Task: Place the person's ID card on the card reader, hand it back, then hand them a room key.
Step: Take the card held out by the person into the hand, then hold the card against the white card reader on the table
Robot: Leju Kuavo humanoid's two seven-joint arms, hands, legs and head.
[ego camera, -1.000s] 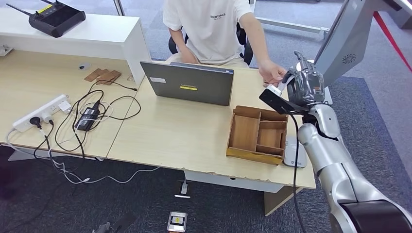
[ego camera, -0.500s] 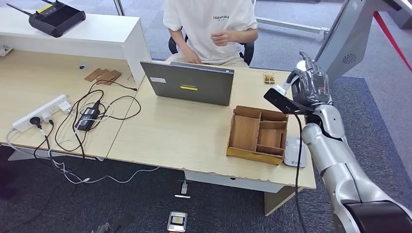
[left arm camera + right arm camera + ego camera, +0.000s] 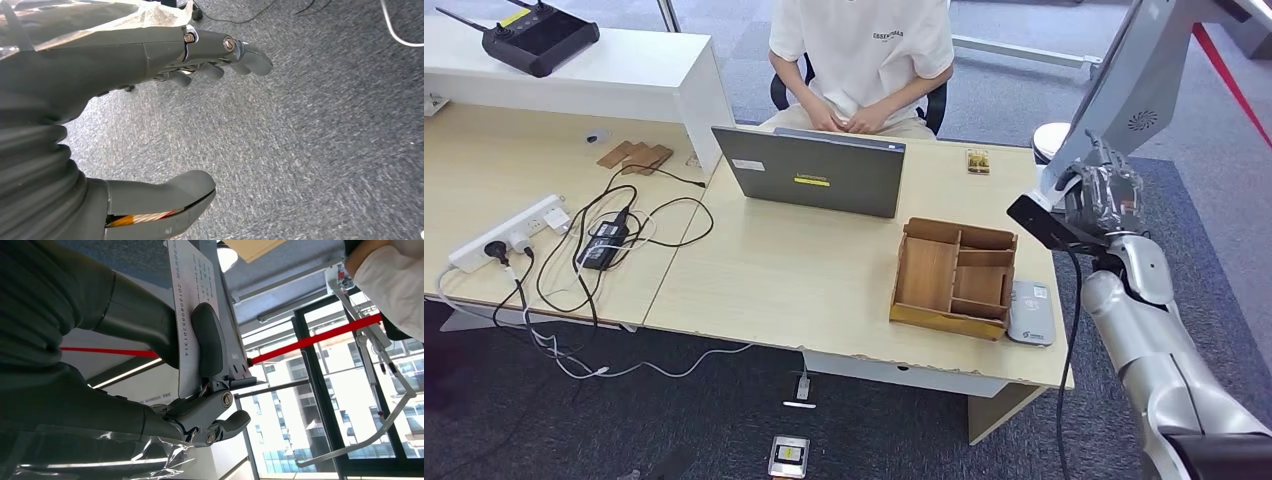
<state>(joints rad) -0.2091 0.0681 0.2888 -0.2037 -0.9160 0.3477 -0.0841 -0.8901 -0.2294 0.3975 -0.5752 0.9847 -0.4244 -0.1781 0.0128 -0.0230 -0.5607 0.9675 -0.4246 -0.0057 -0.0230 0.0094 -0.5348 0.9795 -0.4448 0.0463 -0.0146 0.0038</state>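
The right hand [image 3: 1107, 193] is raised at the right of the head view, past the desk's [image 3: 824, 270] right end, and it pinches the ID card [image 3: 186, 315] between thumb [image 3: 209, 340] and fingers; the right wrist view shows the white card with a printed number, clamped flat under the thumb. The card reader [image 3: 1029, 312], a grey slab, lies low on the desk's right edge, just beside the wooden tray [image 3: 955, 277] and below the hand in the frame. A small key card [image 3: 978, 161] lies on the desk near its far edge, right of the laptop [image 3: 816, 171]. The person [image 3: 861, 55] sits behind the laptop at top centre, both hands together at their lap. The left hand [image 3: 150, 55] hangs over grey carpet [image 3: 320, 130], holding nothing, fingers apart from the thumb.
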